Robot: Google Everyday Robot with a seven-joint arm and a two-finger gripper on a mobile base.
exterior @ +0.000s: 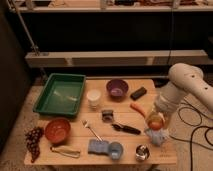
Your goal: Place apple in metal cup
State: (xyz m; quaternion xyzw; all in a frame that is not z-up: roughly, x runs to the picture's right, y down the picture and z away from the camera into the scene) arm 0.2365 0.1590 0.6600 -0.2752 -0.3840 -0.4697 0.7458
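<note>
The apple [156, 120], a small yellow-orange fruit, hangs above the right side of the wooden table [75, 159]. My gripper [156, 118] is shut on it, at the end of the white arm [182, 82] that reaches in from the right. The metal cup [142, 152], short and shiny with a dark inside, stands upright near the table's front edge. It lies in front of the apple and slightly to its left, apart from it.
A crumpled light blue item [158, 136] lies just under the apple. A carrot [137, 108], a black-handled tool [127, 128] and a blue cup [115, 149] are near. Farther left stand a white cup [93, 97], purple bowl [117, 89], green tray [61, 93], red bowl [57, 130] and grapes [33, 140].
</note>
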